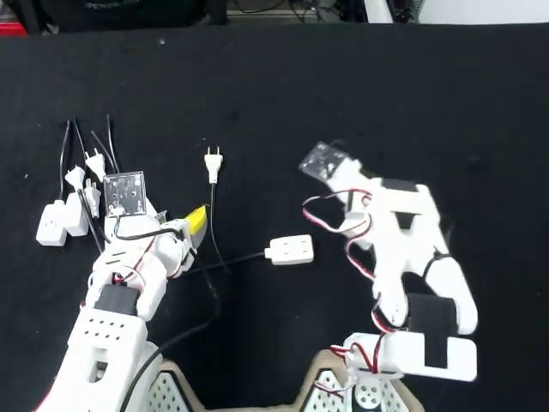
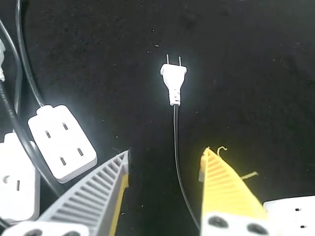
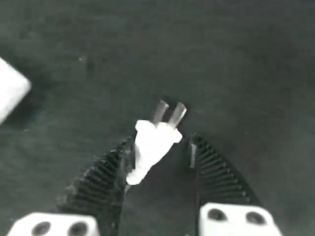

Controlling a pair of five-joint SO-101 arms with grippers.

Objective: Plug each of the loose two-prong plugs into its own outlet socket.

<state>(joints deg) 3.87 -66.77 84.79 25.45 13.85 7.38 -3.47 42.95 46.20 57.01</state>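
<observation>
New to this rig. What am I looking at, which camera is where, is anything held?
Two small white robot arms sit side by side at a black table. The high view is a fixed camera looking down. The other two pictures each come from a camera on one arm's wrist. The left gripper is open, with a loose two-prong plug lying ahead of it and an outlet block off to one side. Another outlet strip lies mid-table. The right gripper is open around a second plug, which leans on one finger and does not look clamped.
</observation>
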